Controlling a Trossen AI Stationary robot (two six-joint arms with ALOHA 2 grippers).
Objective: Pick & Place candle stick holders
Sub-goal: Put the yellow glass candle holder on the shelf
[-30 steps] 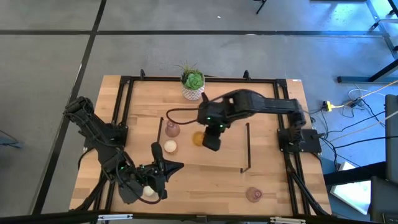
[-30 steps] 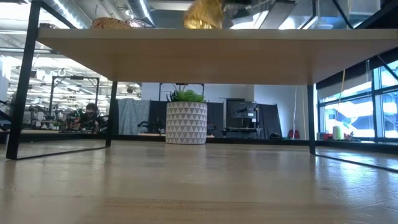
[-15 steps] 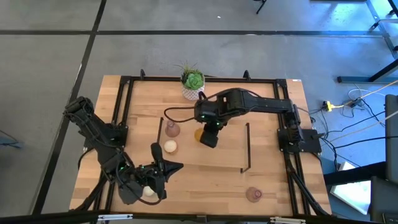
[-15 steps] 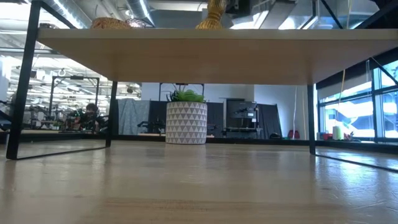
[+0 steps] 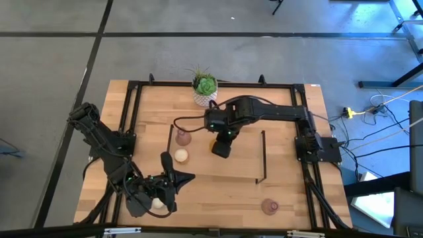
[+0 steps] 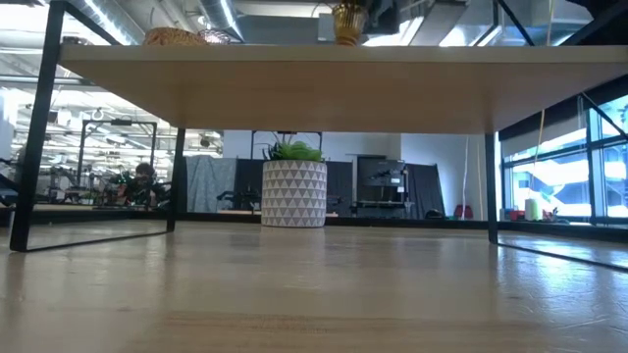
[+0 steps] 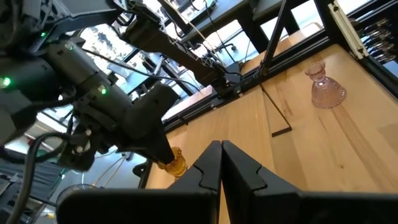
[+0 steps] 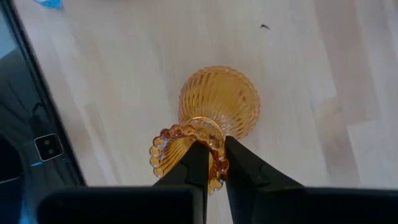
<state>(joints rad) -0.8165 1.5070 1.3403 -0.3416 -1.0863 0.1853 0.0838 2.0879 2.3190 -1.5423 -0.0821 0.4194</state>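
Note:
An amber candle stick holder [image 8: 219, 104] stands on the raised wooden shelf [image 5: 238, 165]; it also shows in the low view [image 6: 347, 22] and the left wrist view [image 7: 173, 164]. My right gripper [image 5: 221, 146] is above it and shut on it. A dusty-pink holder [image 5: 183, 138] and a cream-white one [image 5: 180, 156] stand on the shelf's left part. Another pink holder [image 5: 269, 206] stands on the table at the near right. Another cream-white one [image 5: 157, 204] lies under my left arm. My left gripper [image 5: 177, 179] is shut and empty at the near left. My right gripper holds the amber holder by its beaded top rim [image 8: 186, 133], pinched between the two fingers [image 8: 196, 163]. One finger seems to be inside the rim and one outside. The fingers come from above, pointing down. The holder is upright, its ribbed foot [image 8: 233, 99] on the shelf.
A white pot with a green plant [image 5: 205, 89] stands at the table's far edge, behind the shelf. The shelf has thin black legs [image 5: 264, 155] and a black frame runs around the table [image 5: 132, 99]. Bare shelf lies to the right of my right gripper.
My right gripper has lowered the amber holder a little toward the shelf. In the low view the holder has gone from a blur to standing upright on the shelf.

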